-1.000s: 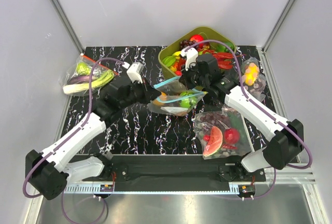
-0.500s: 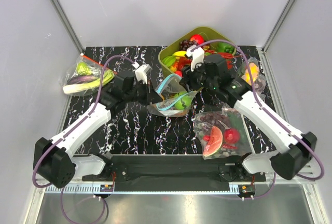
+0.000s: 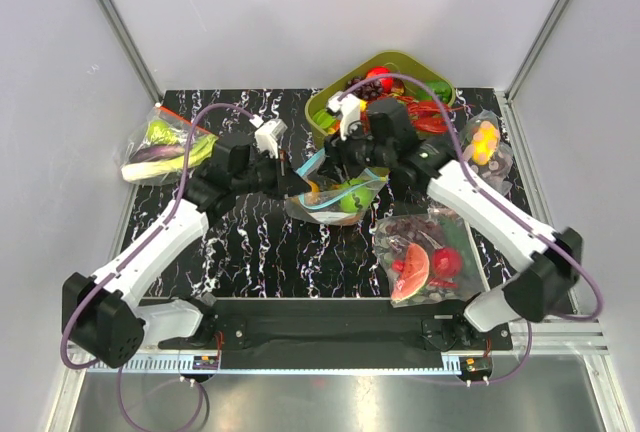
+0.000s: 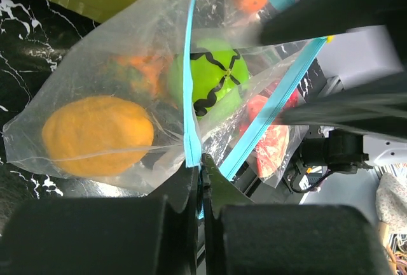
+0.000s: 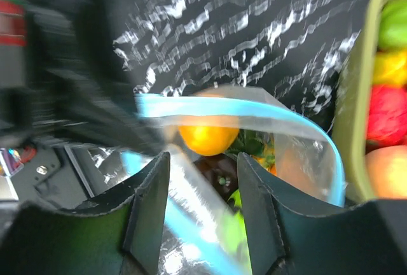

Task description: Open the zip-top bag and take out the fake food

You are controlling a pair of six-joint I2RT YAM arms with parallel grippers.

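Step in hand: opening. The mouth of the zip-top bag (image 3: 337, 195) is parted but not yet wide, and the fake food (image 4: 98, 136) is all inside.
Bag position: on the black marbled table (image 3: 250, 252), mid-field, just in front of the green bin (image 3: 322, 112). Its mouth is lifted toward the arms.
Zip strip: the light-blue zip strip (image 4: 187, 65) shows as two separated runs in the left wrist view. In the right wrist view it forms an open loop.
Left gripper (image 4: 198, 160): jaws closed tight on one lip of the bag at the strip, pinning that side.
Right gripper (image 5: 202, 218): fingers (image 5: 149, 211) spread apart over the open mouth. Blurred film lies between them, but no firm hold on anything is evident.
Contents seen: yellow-orange round fruit and green ball (image 4: 206, 77). Something orange with green leaves sits deeper in.
Next move (judgement): the right gripper needs either to nip the free lip and pull it away from the left, or to go straight down through the loop for the nearest fruit.
Risk (judgement): thin film may get pinched along with the fruit.
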